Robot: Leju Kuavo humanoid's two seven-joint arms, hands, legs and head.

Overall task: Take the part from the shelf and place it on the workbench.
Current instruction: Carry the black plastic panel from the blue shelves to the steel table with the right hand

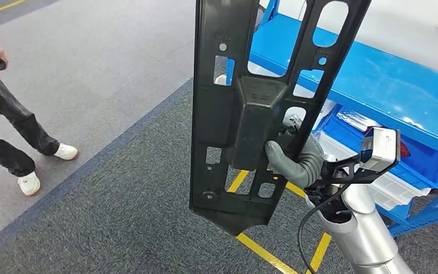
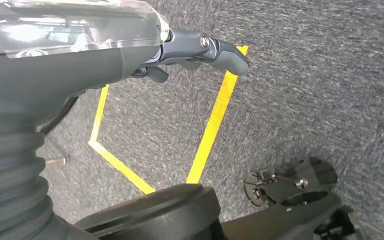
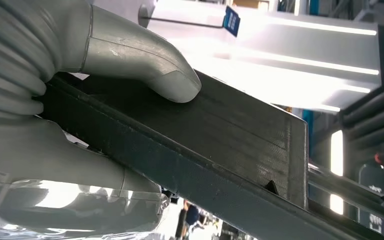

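Firmly, the part (image 1: 251, 108) is gripped by the right hand (image 1: 296, 160), the thumb (image 3: 145, 60) pressed on its raised central block, and it is held upright in the air over the carpet (image 1: 120, 217) and yellow floor lines (image 1: 262, 251), just beside the blue shelf (image 1: 388, 85). The left hand (image 2: 200, 52) is seen hanging over the carpet with nothing in it, fingers held open. A person (image 1: 5, 125) is seen standing well apart on the lighter floor.
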